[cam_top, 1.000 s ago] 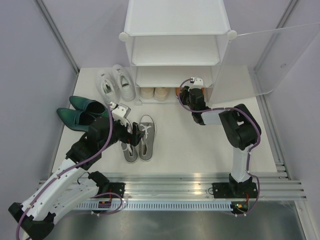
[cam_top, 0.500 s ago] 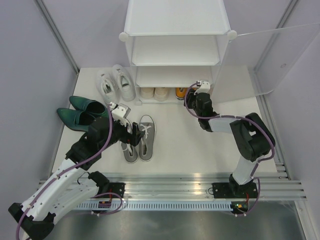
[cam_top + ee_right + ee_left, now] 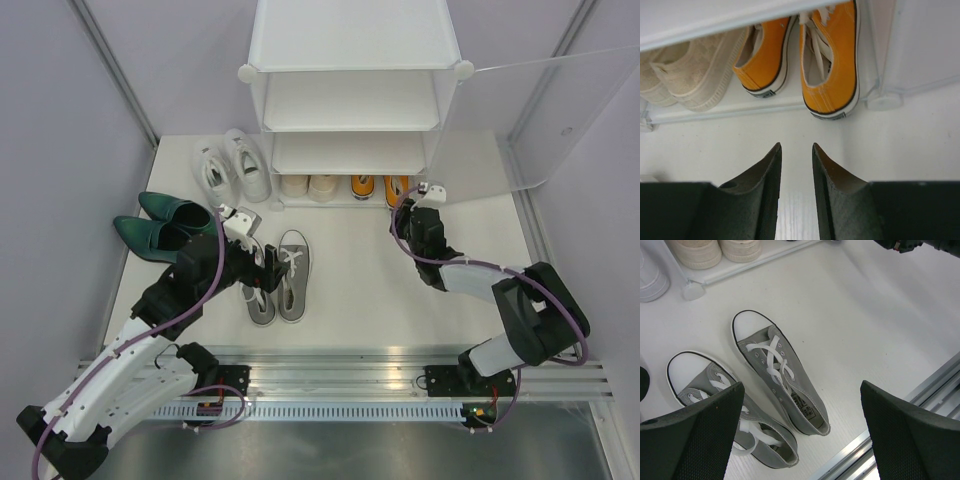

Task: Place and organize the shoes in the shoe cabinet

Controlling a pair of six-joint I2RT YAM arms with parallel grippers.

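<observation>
The white shoe cabinet (image 3: 355,100) stands at the back. Its bottom shelf holds the cream pair (image 3: 308,186) and two orange shoes (image 3: 365,186) (image 3: 397,188) side by side, heels outward. In the right wrist view the orange shoes (image 3: 832,65) sit just ahead of my right gripper (image 3: 796,146), whose jaws stand slightly apart with nothing between them. My right gripper (image 3: 412,205) hovers in front of the shelf. The grey lace-ups (image 3: 280,275) lie on the floor under my wide-open left gripper (image 3: 800,390). White sneakers (image 3: 232,165) and green pointed shoes (image 3: 165,225) rest at the left.
The frosted door (image 3: 540,110) hangs open to the right of the cabinet. A round corner connector (image 3: 882,100) stands close to the right orange shoe. An aluminium rail (image 3: 350,380) runs along the near edge. Purple walls close in both sides.
My right gripper has drawn back and to the right from the bottom shelf, leaving the second orange shoe beside the first. The left arm has not moved.
</observation>
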